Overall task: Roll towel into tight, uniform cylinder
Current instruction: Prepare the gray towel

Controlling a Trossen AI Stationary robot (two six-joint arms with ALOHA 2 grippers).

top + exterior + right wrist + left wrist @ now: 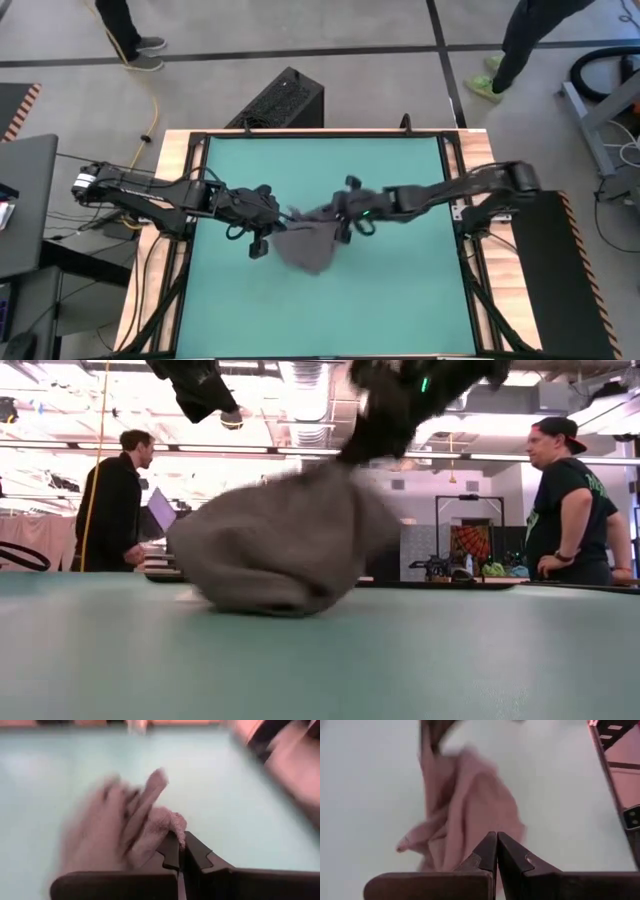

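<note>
Towel (308,245): bunched on mat (400,300), one end lifted.
Right gripper (347,226): jaws clamped on towel.
Left gripper (257,247): jaws closed, empty, beside towel.

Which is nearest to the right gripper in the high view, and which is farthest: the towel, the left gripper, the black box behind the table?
1. The towel: pinched by the right gripper, at the mat's middle.
2. The left gripper: just left of the towel.
3. The black box: beyond the table's far edge.

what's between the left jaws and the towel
Nothing: in the high view the left gripper sits just beside the towel, with no bare teal mat between.
</note>
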